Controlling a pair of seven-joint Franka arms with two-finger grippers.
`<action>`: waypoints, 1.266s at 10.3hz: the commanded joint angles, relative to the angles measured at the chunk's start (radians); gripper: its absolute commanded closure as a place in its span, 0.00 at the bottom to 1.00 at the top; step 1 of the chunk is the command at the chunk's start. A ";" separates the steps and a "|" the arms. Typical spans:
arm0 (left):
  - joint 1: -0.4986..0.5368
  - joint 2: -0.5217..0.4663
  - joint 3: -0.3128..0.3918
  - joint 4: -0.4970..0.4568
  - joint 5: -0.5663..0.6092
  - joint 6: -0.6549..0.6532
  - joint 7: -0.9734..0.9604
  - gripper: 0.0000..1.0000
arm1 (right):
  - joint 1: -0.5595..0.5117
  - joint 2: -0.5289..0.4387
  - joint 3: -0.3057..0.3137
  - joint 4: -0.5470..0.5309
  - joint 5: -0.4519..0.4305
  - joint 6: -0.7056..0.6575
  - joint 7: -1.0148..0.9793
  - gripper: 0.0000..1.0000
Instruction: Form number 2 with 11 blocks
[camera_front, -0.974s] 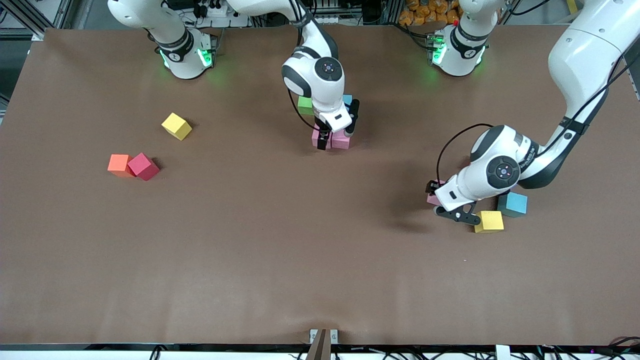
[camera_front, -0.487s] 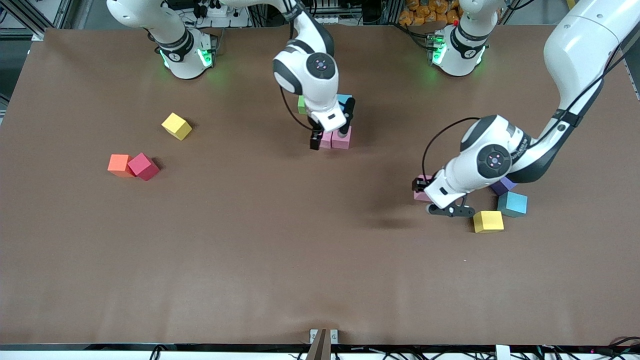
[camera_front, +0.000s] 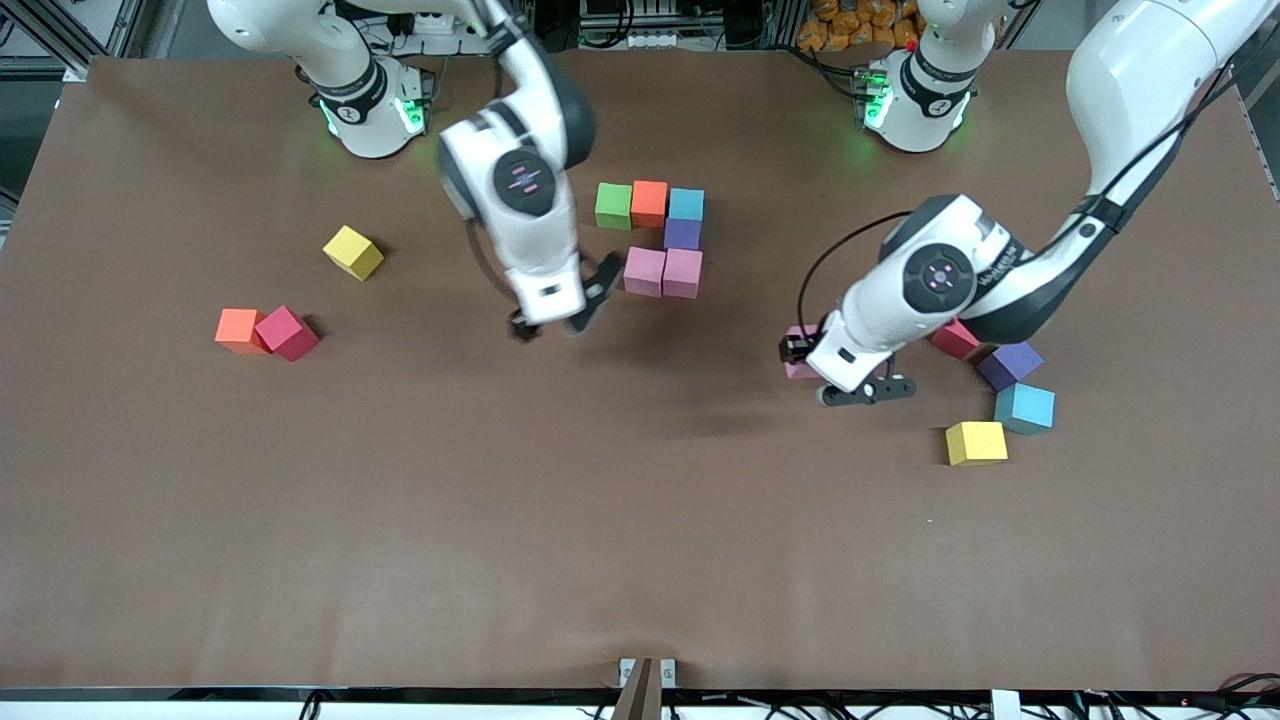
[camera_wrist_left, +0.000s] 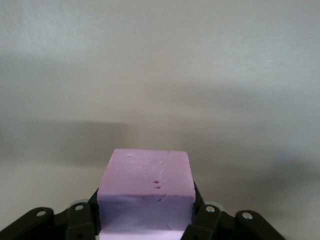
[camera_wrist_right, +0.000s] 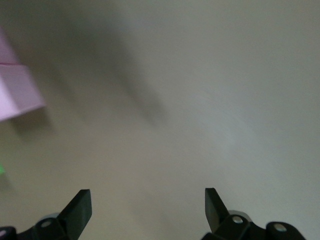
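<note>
The started number 2 (camera_front: 655, 235) lies near the robots' bases. Its row of green (camera_front: 613, 205), orange (camera_front: 649, 203) and light blue (camera_front: 686, 204) blocks has a purple block (camera_front: 682, 233) just nearer the camera, then two pink blocks (camera_front: 664, 272). My left gripper (camera_front: 828, 370) is shut on a pink block (camera_front: 798, 362) over bare table. The left wrist view shows that pink block (camera_wrist_left: 146, 187) filling the left gripper (camera_wrist_left: 145, 222). My right gripper (camera_front: 555, 322) hangs open beside the pink pair, toward the right arm's end. In its wrist view the right gripper (camera_wrist_right: 147, 210) holds nothing.
Loose red (camera_front: 955, 339), purple (camera_front: 1010, 364), light blue (camera_front: 1024, 408) and yellow (camera_front: 976, 443) blocks lie toward the left arm's end. A yellow (camera_front: 352, 251), an orange (camera_front: 238, 329) and a red (camera_front: 287, 333) block lie toward the right arm's end.
My right gripper has risen off the pink pair and swung toward the right arm's end, uncovering the figure. My left gripper has carried its pink block away from the loose cluster toward the middle.
</note>
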 joint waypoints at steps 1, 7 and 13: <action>-0.099 -0.020 -0.009 0.023 -0.020 -0.014 -0.240 0.58 | -0.026 -0.006 -0.104 -0.016 -0.009 -0.024 -0.003 0.00; -0.409 0.026 0.071 0.174 -0.078 0.046 -0.844 0.58 | -0.348 -0.075 -0.098 -0.116 -0.006 -0.066 -0.110 0.00; -0.815 0.031 0.342 0.177 -0.072 0.288 -1.417 0.58 | -0.491 -0.146 -0.101 -0.436 0.001 0.150 -0.309 0.00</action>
